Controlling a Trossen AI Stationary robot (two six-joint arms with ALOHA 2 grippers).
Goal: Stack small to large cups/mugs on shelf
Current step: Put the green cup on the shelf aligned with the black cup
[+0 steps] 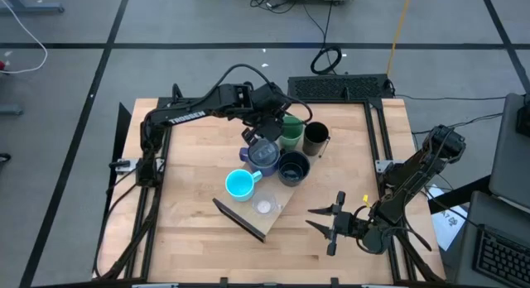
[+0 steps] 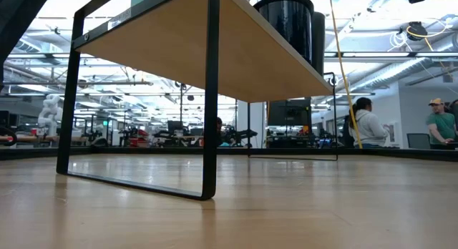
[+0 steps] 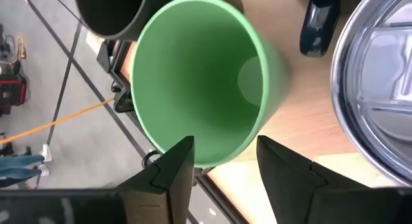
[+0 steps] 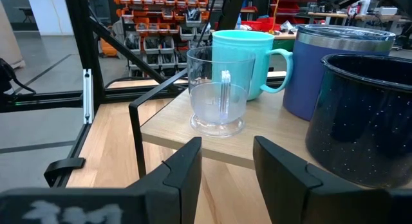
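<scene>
On the shelf point(image 1: 277, 218), a light-wood board lying slantwise on the table, several cups stand on their bases. They are a clear cup point(image 1: 264, 207), a cyan mug point(image 1: 239, 185), a blue-purple mug point(image 1: 265, 154), a wide black mug point(image 1: 293, 166), a green tumbler point(image 1: 291, 135) and a tall black cup point(image 1: 315, 139). My left gripper point(image 3: 222, 150) hangs open above the green tumbler point(image 3: 199, 76), slanting down. My right gripper point(image 4: 225, 159) stands open and level before the clear cup point(image 4: 217, 98), with nothing between its fingers.
The shelf's dark end bracket point(image 2: 209, 99) stands on the table, the board point(image 2: 215, 56) raised above it. The table's black frame rails point(image 1: 377, 147) run along its sides. Bare table lies left of the shelf point(image 1: 190, 205). People sit in the room beyond point(image 2: 368, 124).
</scene>
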